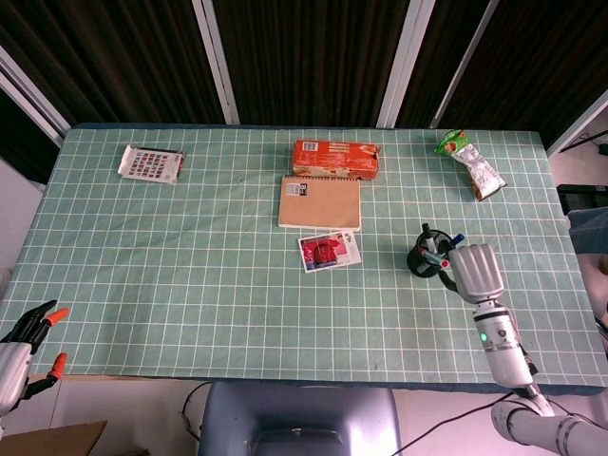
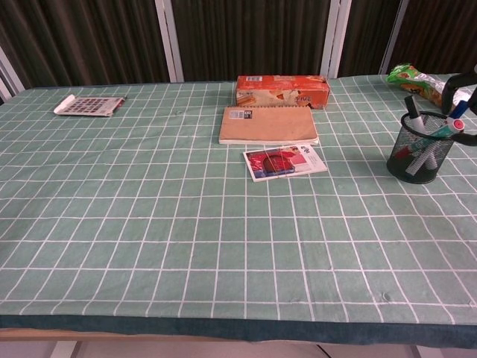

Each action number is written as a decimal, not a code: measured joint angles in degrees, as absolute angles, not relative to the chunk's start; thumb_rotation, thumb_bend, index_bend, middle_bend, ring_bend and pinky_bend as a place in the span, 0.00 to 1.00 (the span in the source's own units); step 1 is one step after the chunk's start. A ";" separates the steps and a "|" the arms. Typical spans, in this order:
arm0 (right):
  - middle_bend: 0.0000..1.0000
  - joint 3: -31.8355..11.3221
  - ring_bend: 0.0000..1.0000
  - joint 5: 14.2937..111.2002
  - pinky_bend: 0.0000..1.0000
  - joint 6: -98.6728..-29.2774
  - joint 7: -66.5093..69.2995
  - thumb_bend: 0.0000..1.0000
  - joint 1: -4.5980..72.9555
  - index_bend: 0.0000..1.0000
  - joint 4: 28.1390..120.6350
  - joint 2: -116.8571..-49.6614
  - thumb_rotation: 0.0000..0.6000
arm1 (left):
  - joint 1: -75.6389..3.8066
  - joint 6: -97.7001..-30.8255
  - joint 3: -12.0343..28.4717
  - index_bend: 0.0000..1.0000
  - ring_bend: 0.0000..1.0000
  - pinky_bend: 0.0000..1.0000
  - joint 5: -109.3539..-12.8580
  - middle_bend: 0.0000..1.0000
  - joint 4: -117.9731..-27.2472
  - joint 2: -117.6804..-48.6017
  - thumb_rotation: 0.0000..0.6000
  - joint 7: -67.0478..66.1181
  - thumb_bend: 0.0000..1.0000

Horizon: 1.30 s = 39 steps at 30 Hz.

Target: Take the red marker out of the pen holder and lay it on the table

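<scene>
Head view first: the right hand sits just to the right of the black wire-mesh pen holder, back of the hand facing the camera, so I honestly can't tell how its fingers are set or whether they touch anything. The holder stands upright on the green grid-patterned desk, with several pens poking out toward the hand. The left hand is way off at the near left corner, fingers apart, holding nothing, orange tips showing.

Chest view is more useful for the grab. The red marker is inside the holder, leaning at a slant, its red end low against the mesh, mixed in with a black-capped pen and a blue-capped one. Only a dark bit of the right hand pokes in at the right edge, above the holder rim, so finger state is still a no-call from here.

My take on doing this step well: come down from above and pinch only the upper end of the red marker, because the neighbouring pens are packed close and easy to snag. Pull along the marker's own lean, not straight up, or the light holder probably tips or drags. Nearby bare desk in front of the holder looks like the easy place to lay it.
</scene>
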<state>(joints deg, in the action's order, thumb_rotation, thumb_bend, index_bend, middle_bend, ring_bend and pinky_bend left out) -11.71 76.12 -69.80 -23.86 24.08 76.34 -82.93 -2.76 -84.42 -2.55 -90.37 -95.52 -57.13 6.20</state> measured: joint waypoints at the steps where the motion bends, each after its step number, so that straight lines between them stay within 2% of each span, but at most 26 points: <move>1: 0.98 -11.65 1.00 76.21 1.00 -69.91 -23.68 0.42 24.15 0.60 76.05 -83.09 1.00 | -2.76 -84.42 -2.54 0.19 0.10 0.38 -90.34 0.07 -95.52 -57.13 1.00 6.21 0.44; 15: 0.99 -11.10 1.00 76.25 1.00 -70.54 -22.12 0.44 25.02 0.61 72.92 -84.72 1.00 | -2.71 -84.48 -2.52 0.19 0.10 0.38 -90.37 0.07 -95.49 -57.12 1.00 6.29 0.44; 32: 1.00 -10.71 1.00 75.84 1.00 -70.84 -20.73 0.54 25.35 0.65 70.61 -85.73 1.00 | -2.65 -84.50 -2.54 0.19 0.10 0.38 -90.40 0.07 -95.52 -57.09 1.00 6.28 0.44; 35: 1.00 -10.67 1.00 75.89 1.00 -71.12 -20.55 0.59 25.32 0.67 70.42 -85.80 1.00 | -2.64 -84.51 -2.51 0.19 0.10 0.38 -90.37 0.07 -95.51 -57.10 1.00 6.31 0.44; 39: 1.00 -10.67 1.00 76.22 1.00 -71.79 -20.13 0.73 25.28 0.74 70.22 -85.92 1.00 | -2.66 -84.45 -2.52 0.19 0.10 0.38 -90.38 0.07 -95.50 -57.11 1.00 6.22 0.44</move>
